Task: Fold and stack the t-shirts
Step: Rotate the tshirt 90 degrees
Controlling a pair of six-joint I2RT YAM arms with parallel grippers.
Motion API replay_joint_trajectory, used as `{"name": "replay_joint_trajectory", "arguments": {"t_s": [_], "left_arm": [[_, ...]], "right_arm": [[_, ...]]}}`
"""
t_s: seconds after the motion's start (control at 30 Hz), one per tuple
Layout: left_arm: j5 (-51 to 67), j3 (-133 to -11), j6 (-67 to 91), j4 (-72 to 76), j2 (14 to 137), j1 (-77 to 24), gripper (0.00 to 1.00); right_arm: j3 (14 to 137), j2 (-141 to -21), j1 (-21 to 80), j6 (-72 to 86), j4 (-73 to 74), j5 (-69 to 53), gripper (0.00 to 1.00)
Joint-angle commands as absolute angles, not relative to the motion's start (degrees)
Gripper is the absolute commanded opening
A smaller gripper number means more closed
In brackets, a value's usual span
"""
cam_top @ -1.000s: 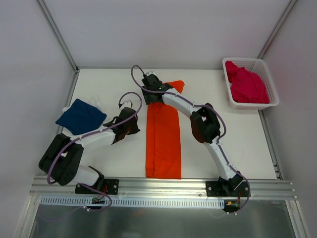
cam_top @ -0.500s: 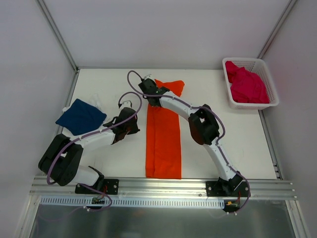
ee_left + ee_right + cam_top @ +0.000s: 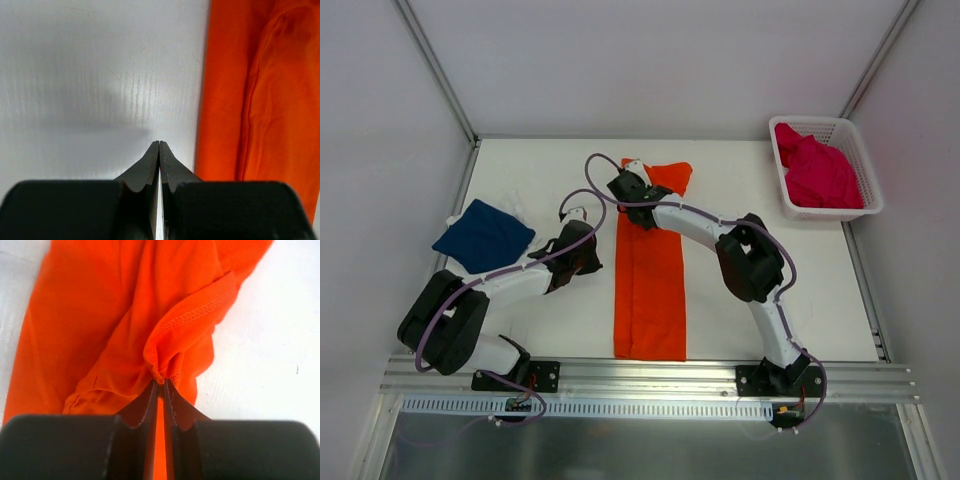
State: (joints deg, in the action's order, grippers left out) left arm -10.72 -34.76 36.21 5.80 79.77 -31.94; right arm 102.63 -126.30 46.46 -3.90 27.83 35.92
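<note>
The orange t-shirt (image 3: 650,275) lies folded into a long strip down the middle of the table. My right gripper (image 3: 629,174) is shut on its stitched hem (image 3: 187,317) at the strip's far end, and the cloth bunches at the fingertips. The left gripper (image 3: 594,260) hovers shut just left of the strip, with nothing in it and the orange edge (image 3: 215,95) to its right. A folded navy t-shirt (image 3: 483,235) rests at the left. The magenta t-shirt (image 3: 817,170) is crumpled in the basket.
A white mesh basket (image 3: 866,200) stands at the back right corner. Metal frame posts and grey walls close in the table on three sides. The arm bases sit on the rail at the near edge.
The right gripper moved slightly toward the near side and right and closed on the far end of the orange strip. The left arm stayed put.
</note>
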Motion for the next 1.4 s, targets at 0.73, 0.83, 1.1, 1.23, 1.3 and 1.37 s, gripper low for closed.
{"name": "replay_joint_trajectory", "arguments": {"t_s": [0.73, 0.83, 1.1, 1.23, 1.3, 1.37], "left_arm": [[-6.3, -33.5, 35.5, 10.3, 80.7, -32.6, 0.00], [-6.0, -32.0, 36.1, 10.9, 79.8, -32.7, 0.00], [-2.3, -25.6, 39.3, 11.1, 74.1, -34.8, 0.00], [-2.5, -21.9, 43.1, 11.0, 67.7, -39.6, 0.00], [-2.8, -19.4, 44.6, 10.7, 64.1, -41.6, 0.00], [-3.2, -16.1, 47.1, 9.8, 57.6, -44.2, 0.00]], "right_arm": [[88.1, -108.4, 48.3, 5.6, 28.8, 44.6, 0.80], [83.8, -104.9, 48.8, 8.0, 28.7, 44.9, 0.79], [69.0, -92.4, 55.5, 20.4, 34.5, 43.3, 0.79], [58.5, -84.5, 60.3, 28.6, 33.0, 41.1, 0.79], [53.9, -80.0, 63.4, 32.2, 31.0, 40.1, 0.79], [46.9, -72.2, 66.8, 36.9, 29.5, 39.5, 0.79]]}}
